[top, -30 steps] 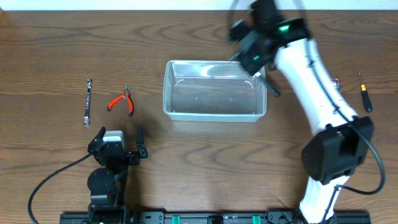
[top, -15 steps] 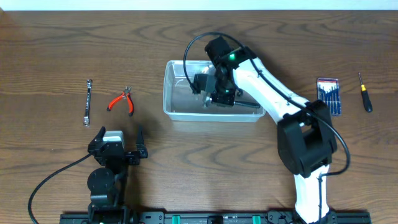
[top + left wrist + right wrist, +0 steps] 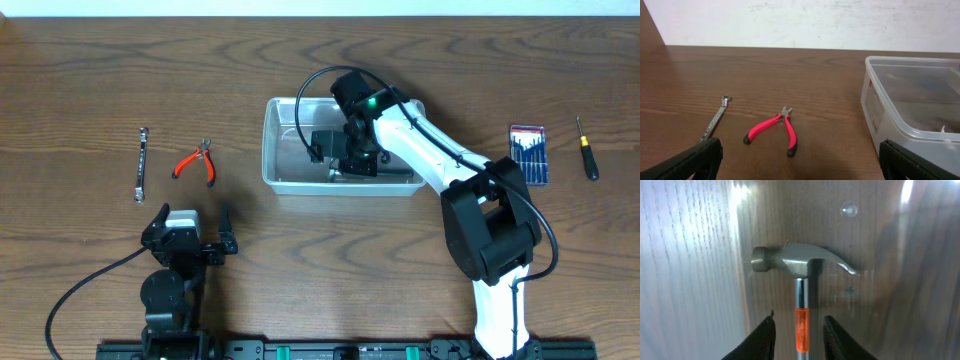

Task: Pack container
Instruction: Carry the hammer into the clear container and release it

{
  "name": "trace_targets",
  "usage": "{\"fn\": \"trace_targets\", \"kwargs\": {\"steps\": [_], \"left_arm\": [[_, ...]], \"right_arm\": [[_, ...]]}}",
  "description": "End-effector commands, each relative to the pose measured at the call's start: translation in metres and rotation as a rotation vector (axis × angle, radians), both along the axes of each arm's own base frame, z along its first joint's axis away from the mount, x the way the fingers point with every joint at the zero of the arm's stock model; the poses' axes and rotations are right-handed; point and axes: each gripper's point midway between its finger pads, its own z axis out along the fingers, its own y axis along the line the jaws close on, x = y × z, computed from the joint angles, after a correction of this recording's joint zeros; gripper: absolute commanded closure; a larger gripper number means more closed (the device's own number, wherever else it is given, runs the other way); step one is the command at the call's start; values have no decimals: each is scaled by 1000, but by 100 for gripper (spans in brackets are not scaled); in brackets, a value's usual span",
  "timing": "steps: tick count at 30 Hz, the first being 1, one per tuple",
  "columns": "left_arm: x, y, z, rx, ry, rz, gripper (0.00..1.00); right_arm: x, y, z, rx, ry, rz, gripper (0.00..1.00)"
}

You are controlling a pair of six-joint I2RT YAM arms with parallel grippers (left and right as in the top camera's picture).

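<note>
The container (image 3: 268, 150) is a clear plastic bin at the table's middle; its left end shows in the left wrist view (image 3: 874, 102). My right gripper (image 3: 345, 162) reaches down inside it. In the right wrist view a claw hammer (image 3: 795, 265) with a steel head and an orange band on its shaft lies on the bin floor (image 3: 885, 235). The right fingers (image 3: 799, 335) are open on either side of the shaft, with a gap on each side. My left gripper (image 3: 195, 216) is wide open and empty near the front left (image 3: 800, 172).
Red-handled pliers (image 3: 195, 162) (image 3: 775, 131) and a small wrench (image 3: 141, 165) (image 3: 716, 119) lie left of the bin. A blue screwdriver set (image 3: 528, 153) and a black screwdriver (image 3: 586, 150) lie at the right.
My right arm has swung from above the bin's back right corner down into the bin and settled slightly lower. The left arm has not moved.
</note>
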Motion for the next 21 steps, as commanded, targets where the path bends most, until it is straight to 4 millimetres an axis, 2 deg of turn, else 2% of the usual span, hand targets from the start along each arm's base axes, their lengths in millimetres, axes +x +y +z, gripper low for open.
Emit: {"fn": "trace_targets", "kwargs": {"steps": [1,3,5,7,9,11,12,14,15,16,17,19,21], "left_arm": [[0,0,-7,-5,15,2,2],[0,0,-7,-5,15,2,2],[0,0,-7,-5,15,2,2],[0,0,-7,-5,15,2,2],[0,0,-7,-5,15,2,2],[0,0,-7,-5,15,2,2],[0,0,-7,-5,15,2,2],[0,0,-7,-5,15,2,2],[0,0,-7,-5,15,2,2],[0,0,-7,-5,15,2,2],[0,0,-7,-5,15,2,2],[0,0,-7,-5,15,2,2],[0,0,-7,-5,15,2,2]], "right_arm": [[0,-3,0,14,11,-6,65],[1,-3,0,16,8,-8,59],[7,0,4,29,-14,-13,57],[20,3,19,37,-62,-59,57],[39,8,53,73,-126,-154,54],[57,9,92,119,-187,-277,42],[71,4,120,150,-235,-373,40],[88,-9,155,186,-295,-488,40],[103,-29,177,196,-349,-622,31],[117,-57,193,189,-403,-788,1],[126,-90,207,169,-450,-964,1],[127,-151,222,138,-465,-1221,1],[120,-203,223,107,-420,-1364,1]]}}
